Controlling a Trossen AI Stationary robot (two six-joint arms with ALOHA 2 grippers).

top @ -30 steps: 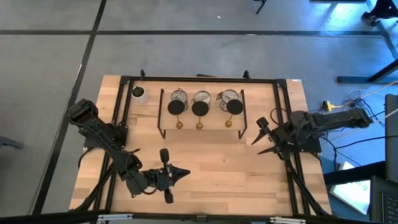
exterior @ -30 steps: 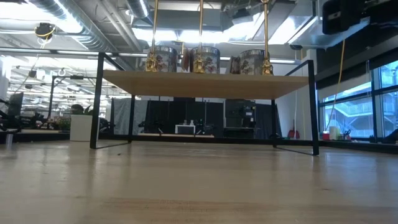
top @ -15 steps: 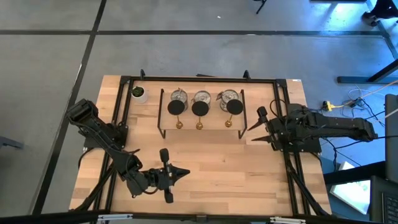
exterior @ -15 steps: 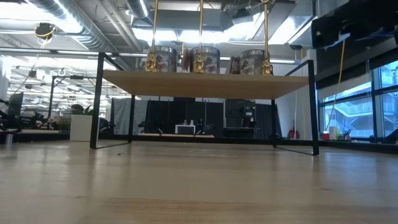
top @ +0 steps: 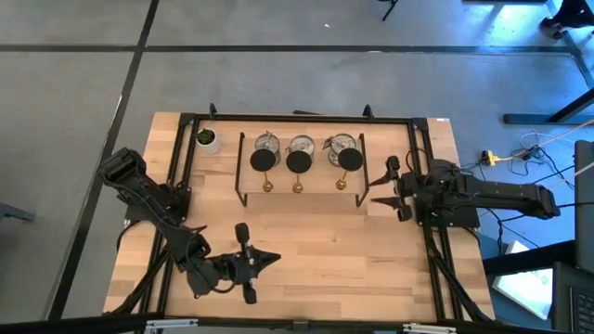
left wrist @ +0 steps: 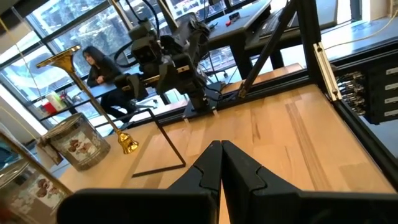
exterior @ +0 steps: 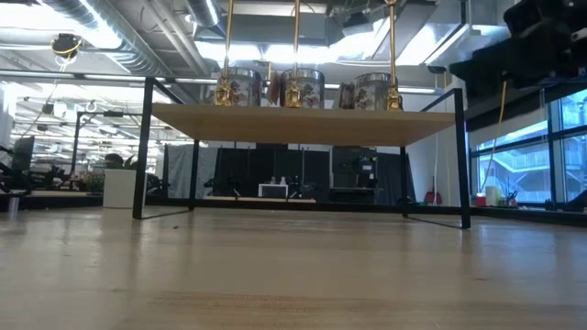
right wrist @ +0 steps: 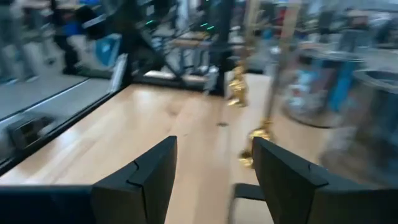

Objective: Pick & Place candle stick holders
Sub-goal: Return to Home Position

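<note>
Three gold-brass candle sticks [top: 298, 163] stand upright on their bell-shaped feet on the black wire rack's shelf [exterior: 303, 124], their dark discs facing up. Three silvery cups [top: 301, 145] stand behind them on the same shelf. My right gripper [top: 380, 189] is open and empty just right of the rack's right end, pointing toward it. Its wrist view [right wrist: 214, 180] shows blurred gold sticks [right wrist: 261, 134] and cups [right wrist: 367, 118] ahead. My left gripper [top: 276, 257] is shut and empty over the table's near left part, also shown in its wrist view [left wrist: 221, 158].
A small white pot with a green plant [top: 207, 139] stands at the far left, beside the rack [top: 243, 172]. A black frame [top: 181, 167] runs round the table top. Bare wood [top: 343, 250] lies between the rack and the near edge.
My right gripper has gone toward the far edge, closer to the rack's right end, and a little toward the table's left. It has turned as its arm straightened out behind it. It stays open.
</note>
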